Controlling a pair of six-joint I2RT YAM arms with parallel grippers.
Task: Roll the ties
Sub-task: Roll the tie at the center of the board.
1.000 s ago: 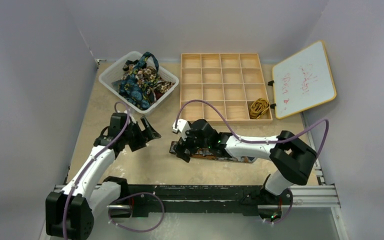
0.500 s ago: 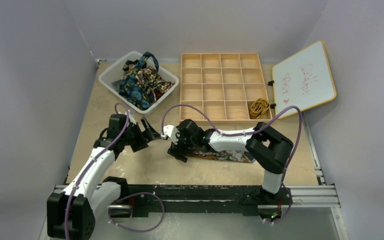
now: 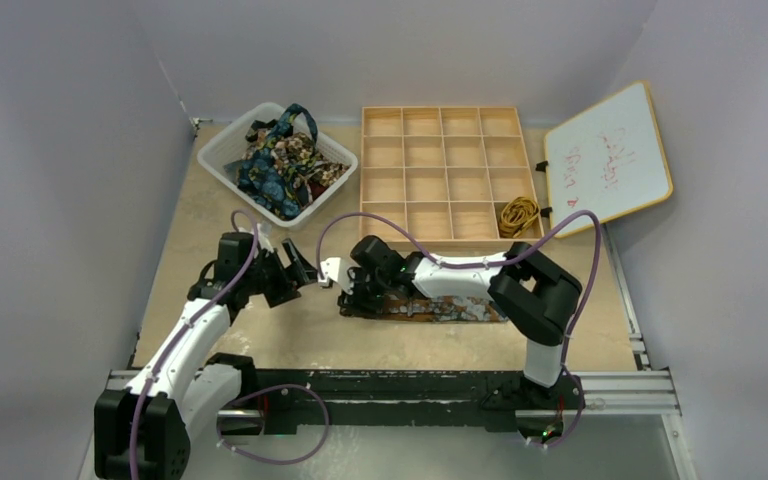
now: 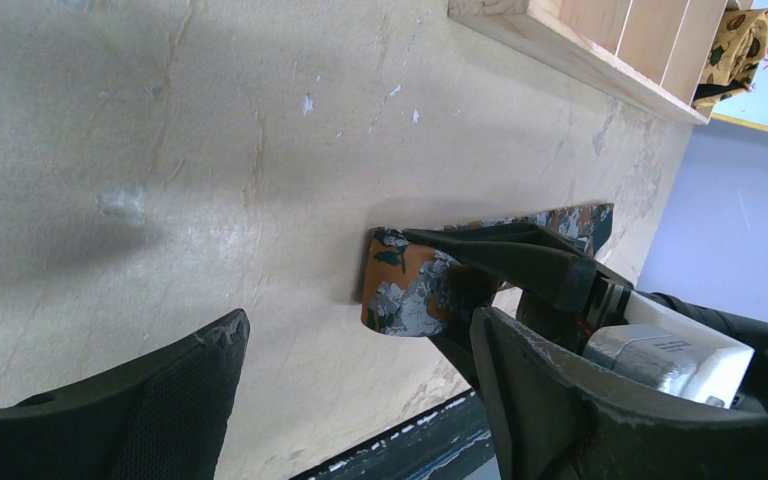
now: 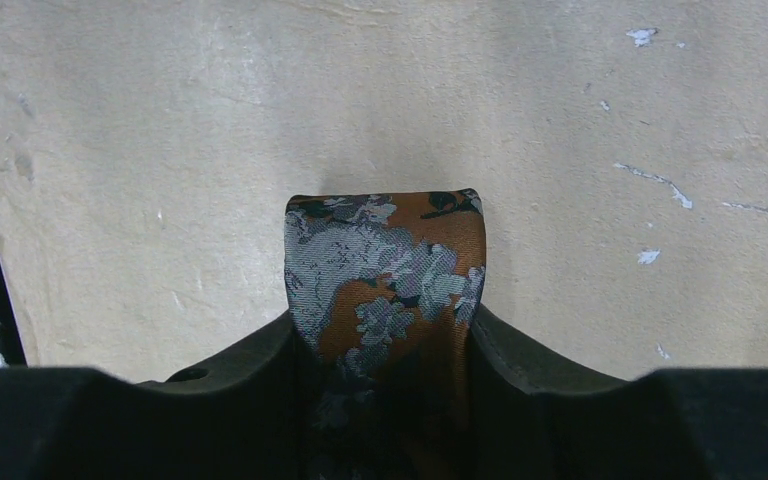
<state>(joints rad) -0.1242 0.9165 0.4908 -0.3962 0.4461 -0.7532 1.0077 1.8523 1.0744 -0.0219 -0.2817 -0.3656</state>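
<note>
Right wrist view: the dark brown tie (image 5: pixel 385 260) pokes its blunt end out ahead of the right jaws, flat on the desk (image 5: pixel 610 120).
Right jaws: closed onto the tie's two edges, and the fabric looks pinched slightly narrower where they meet it.
Left jaws: wide open and empty, just beside that end and facing it, not touching.
Tie's length: it trails back behind the right jaws, stretched flat under the right arm.
Roll so far: in the left wrist view the end looks folded over once, and no coil appears to be built yet.
Done: a gold-yellow tie (image 3: pixel 518 214) lies bundled in a corner compartment of the wooden tray (image 3: pixel 422 190), well beyond the right jaws, and is probably finished.
Remaining: the rest of this tie, then the tangle of ties (image 3: pixel 282 160) in the white basket (image 3: pixel 230 185) beyond the left jaws.
Stage: early, judging from that.
</note>
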